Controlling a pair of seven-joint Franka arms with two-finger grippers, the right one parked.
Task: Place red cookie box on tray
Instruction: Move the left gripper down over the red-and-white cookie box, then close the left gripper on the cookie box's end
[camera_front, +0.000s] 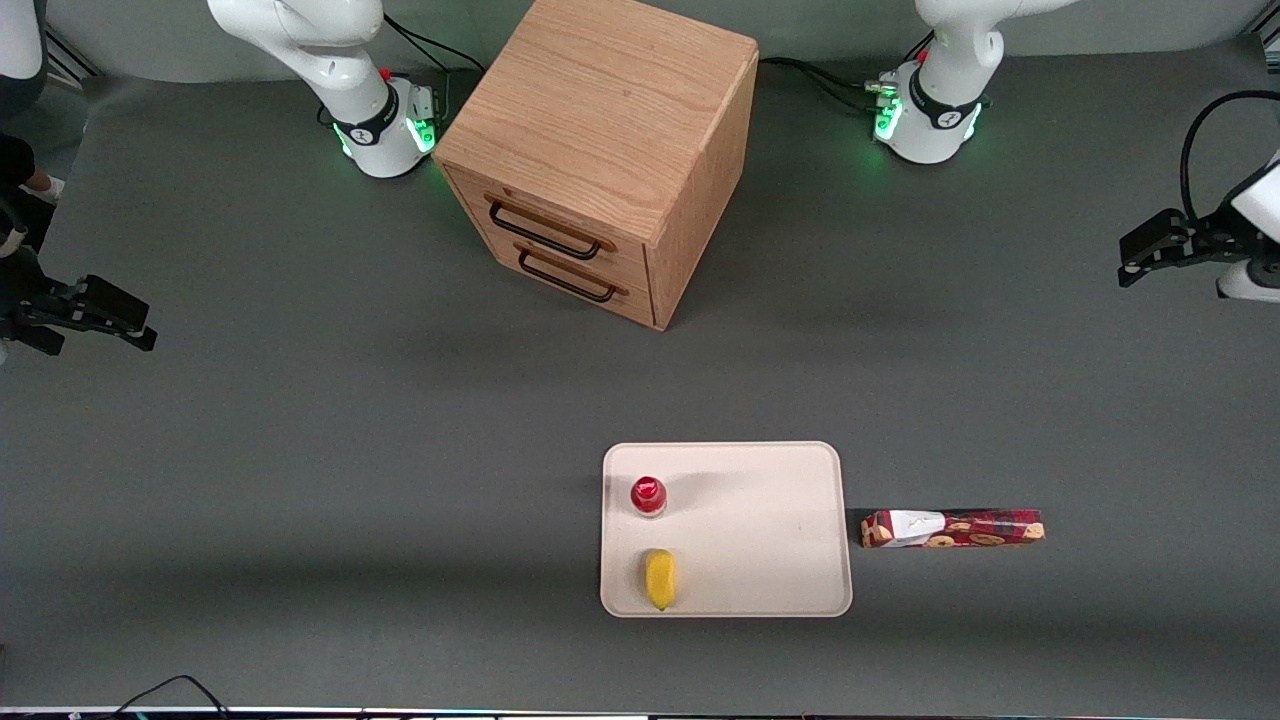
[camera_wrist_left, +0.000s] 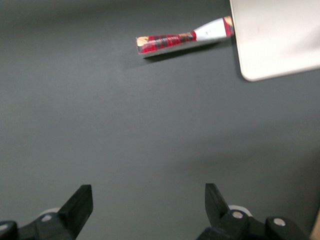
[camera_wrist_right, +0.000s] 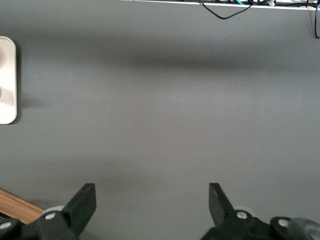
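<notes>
The grey table carried a wooden drawer cabinet and, nearer the front camera than the gripper, the tray. The gripper hung released, fingers wide apart, above bare table. The red cookie box lay flat just beside the tray, well apart from the gripper and nearer the camera.

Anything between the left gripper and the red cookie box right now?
Nothing: only bare table separates the open gripper from the red cookie box, seen in the left wrist view.
</notes>
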